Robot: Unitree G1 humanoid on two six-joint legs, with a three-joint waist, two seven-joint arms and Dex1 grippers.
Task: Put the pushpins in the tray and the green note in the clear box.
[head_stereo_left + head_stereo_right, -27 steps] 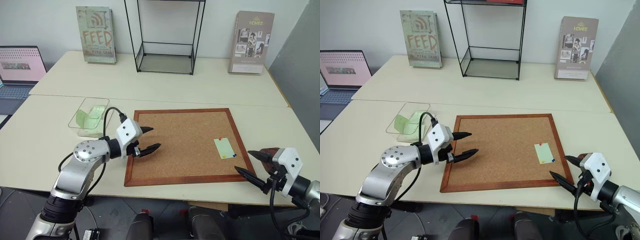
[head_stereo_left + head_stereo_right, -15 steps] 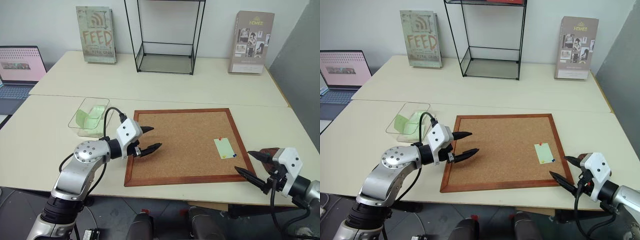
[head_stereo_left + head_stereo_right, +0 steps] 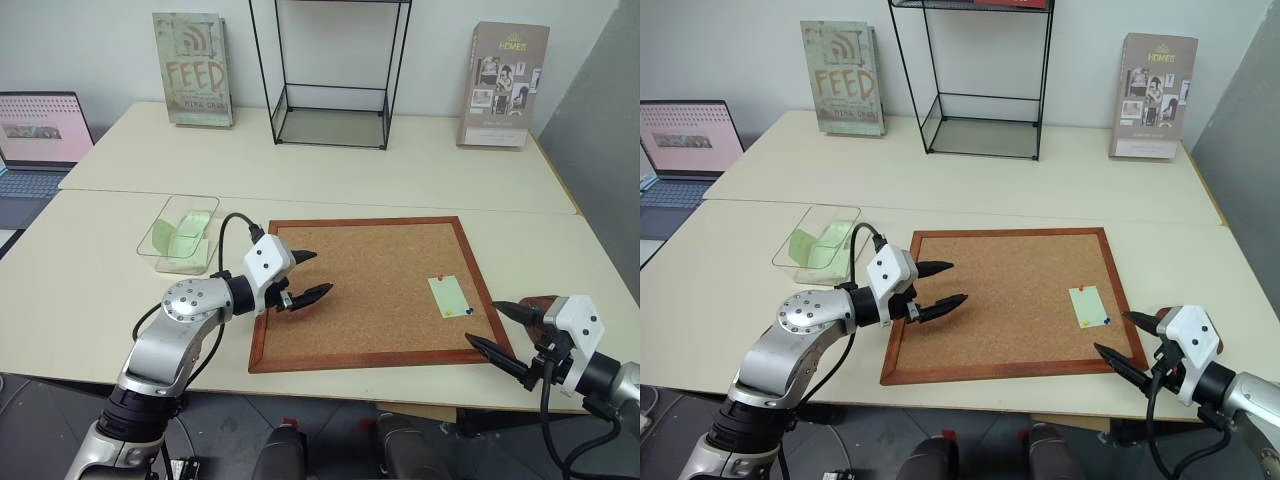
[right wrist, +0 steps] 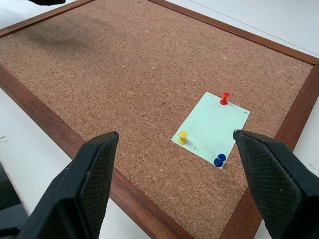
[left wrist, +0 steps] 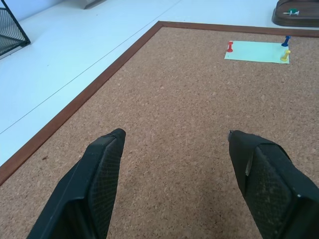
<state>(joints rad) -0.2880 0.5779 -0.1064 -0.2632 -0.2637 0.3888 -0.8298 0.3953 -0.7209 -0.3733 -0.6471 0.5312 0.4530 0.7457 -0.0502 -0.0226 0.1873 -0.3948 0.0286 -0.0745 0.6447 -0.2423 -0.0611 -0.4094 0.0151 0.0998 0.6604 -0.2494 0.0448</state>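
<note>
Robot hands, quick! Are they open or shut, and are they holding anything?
Left gripper: open, holding nothing, over the cork board.
Right gripper: open, holding nothing, near the board's corner.

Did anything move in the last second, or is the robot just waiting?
The left gripper slid a little further over the cork board, toward the green note, jaws open and empty. The right gripper barely shifted, also open. The note stayed pinned by its three pushpins; the clear box is unmoved.
</note>
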